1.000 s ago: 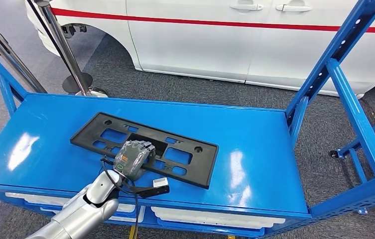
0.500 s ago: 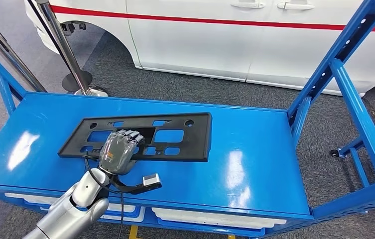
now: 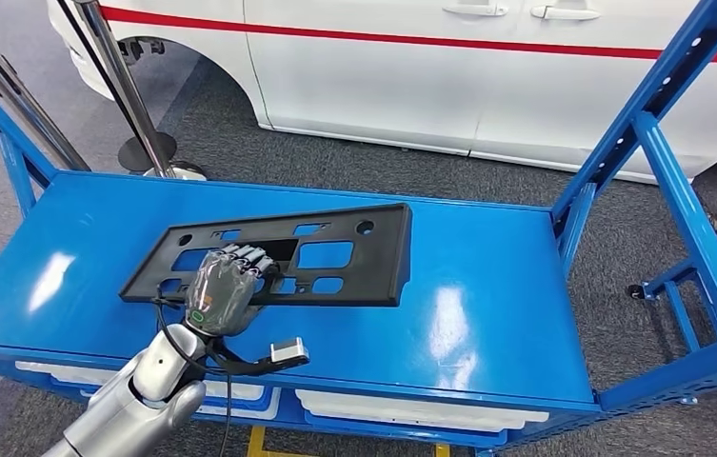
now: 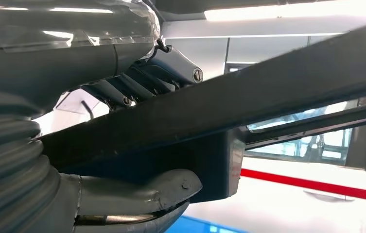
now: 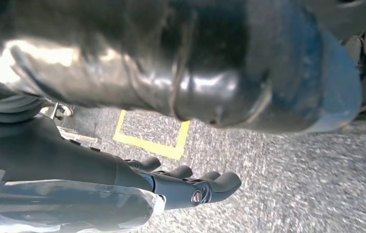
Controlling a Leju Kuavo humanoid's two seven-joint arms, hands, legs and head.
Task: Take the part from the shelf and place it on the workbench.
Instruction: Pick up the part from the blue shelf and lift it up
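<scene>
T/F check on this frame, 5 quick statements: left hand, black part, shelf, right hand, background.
1. The left hand grips the black license plate bracket. True; in the left wrist view, fingers sit above the panel and the thumb sits below it.
2. The bracket lies flat on the blue shelf. False; its right end is raised, tilted off the surface.
3. The right hand holds a second part. False; it hangs over the grey carpet floor with nothing in it, fingers loosely apart.
4. A white car with a red stripe stands beyond the shelf. True.
5. The bracket is a solid plate without holes. False; it has several rectangular cutouts.
</scene>
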